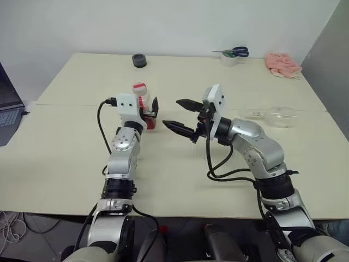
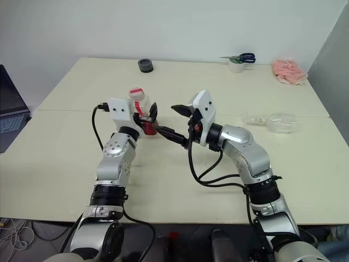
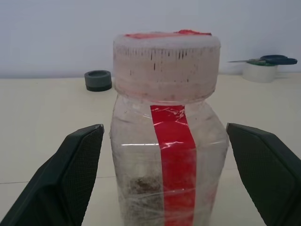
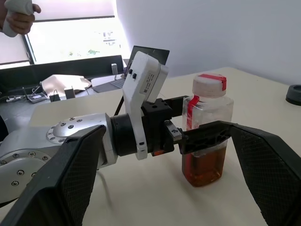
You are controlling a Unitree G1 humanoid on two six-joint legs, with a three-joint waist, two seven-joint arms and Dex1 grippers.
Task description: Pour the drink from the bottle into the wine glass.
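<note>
The bottle [image 3: 167, 155] stands upright on the table [image 1: 82, 136], clear with a red label strip and a red-and-white cap. The amber drink [image 4: 202, 169] fills its lower part. My left gripper [image 1: 147, 112] is open, with a finger on each side of the bottle and a gap showing at both sides. To its right, my right gripper [image 1: 170, 112] hangs open above the table, its fingers pointing left toward the bottle and holding nothing. The wine glass [image 1: 275, 116] lies on its side at the right of the table, beyond my right arm.
At the table's far edge are a small black ring [image 1: 139, 60], scissors on a roll of tape [image 1: 232, 54] and a pink cloth [image 1: 282, 64]. A laptop [image 1: 6, 109] sits off the left edge. A person's hand [image 4: 16, 16] holds something white in the background.
</note>
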